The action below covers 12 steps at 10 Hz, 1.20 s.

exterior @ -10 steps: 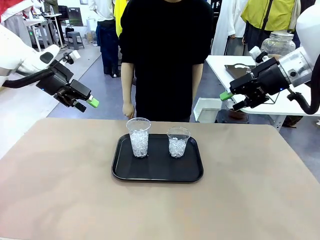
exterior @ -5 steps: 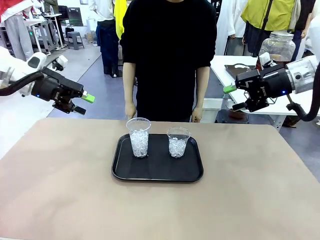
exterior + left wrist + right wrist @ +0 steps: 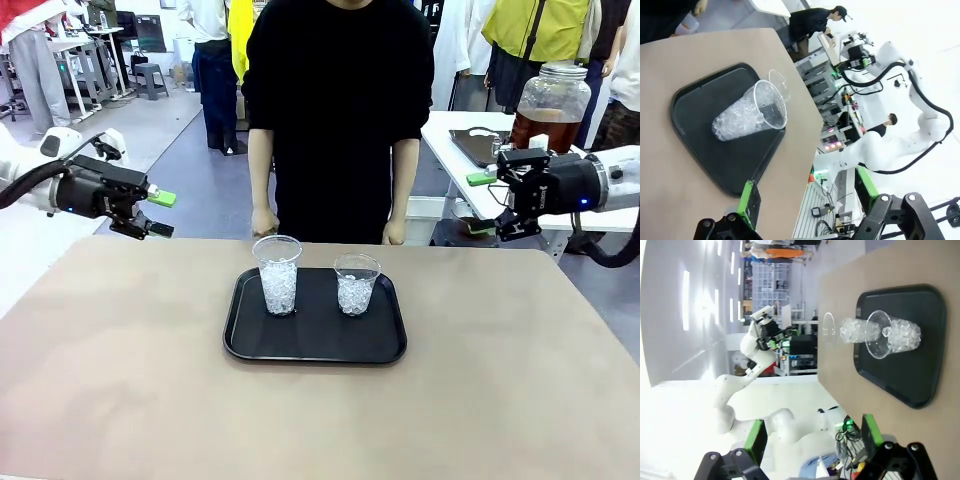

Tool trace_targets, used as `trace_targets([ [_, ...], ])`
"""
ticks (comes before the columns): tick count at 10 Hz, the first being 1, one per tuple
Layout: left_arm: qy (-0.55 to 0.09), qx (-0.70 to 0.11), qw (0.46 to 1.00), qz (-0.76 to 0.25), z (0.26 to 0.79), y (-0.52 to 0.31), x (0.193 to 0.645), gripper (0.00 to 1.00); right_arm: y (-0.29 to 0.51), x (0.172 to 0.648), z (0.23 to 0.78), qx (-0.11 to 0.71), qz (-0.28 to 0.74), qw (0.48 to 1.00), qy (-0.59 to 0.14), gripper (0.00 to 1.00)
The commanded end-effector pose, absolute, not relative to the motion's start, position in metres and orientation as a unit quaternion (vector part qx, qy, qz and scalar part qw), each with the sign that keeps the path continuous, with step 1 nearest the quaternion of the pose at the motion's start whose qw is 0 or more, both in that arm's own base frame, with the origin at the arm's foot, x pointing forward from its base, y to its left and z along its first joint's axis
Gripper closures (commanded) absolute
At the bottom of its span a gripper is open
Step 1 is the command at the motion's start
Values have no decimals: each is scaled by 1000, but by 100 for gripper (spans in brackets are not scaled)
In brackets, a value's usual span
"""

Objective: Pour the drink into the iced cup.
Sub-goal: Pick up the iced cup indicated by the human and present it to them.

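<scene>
While scanning the tabletop point(image 3: 120, 350), noted left hand point(image 3: 161, 214) and right hand point(image 3: 482, 203) spread wide, empty; tall cup point(image 3: 278, 275) and short cup point(image 3: 356, 284), both iced, upright on tray point(image 3: 240, 335); amber drink point(image 3: 545, 125) in jar point(image 3: 558, 90).

A black tray point(image 3: 315, 342) sits mid-desk point(image 3: 130, 390) with two iced cups, the taller cup point(image 3: 278, 275) left of the shorter cup point(image 3: 356, 284). A person point(image 3: 338, 100) stands behind. The left claw point(image 3: 162, 214) and right claw point(image 3: 482, 203) hover open at either side. The drink point(image 3: 545, 128) sits in a jar point(image 3: 555, 85) far right.
</scene>
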<state>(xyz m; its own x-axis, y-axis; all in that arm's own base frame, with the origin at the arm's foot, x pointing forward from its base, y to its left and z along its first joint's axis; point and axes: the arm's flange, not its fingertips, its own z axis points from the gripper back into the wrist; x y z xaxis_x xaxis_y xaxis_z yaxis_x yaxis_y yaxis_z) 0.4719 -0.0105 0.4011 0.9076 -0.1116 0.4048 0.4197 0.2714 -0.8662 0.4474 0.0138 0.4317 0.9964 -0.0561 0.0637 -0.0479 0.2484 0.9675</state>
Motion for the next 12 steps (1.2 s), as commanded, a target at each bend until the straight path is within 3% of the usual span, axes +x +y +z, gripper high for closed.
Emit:
trace_targets([
  [1,-142,-606,764,-167,397,-6,487,0,4,460,422,651,1,758,-47,0],
  [6,-74,-639,756,-120,407,-1,504,0,2,482,406,660,-6,750,-45,0],
  [12,-68,-633,762,-118,409,-3,507,0,7,487,405,656,-7,753,-52,0],
])
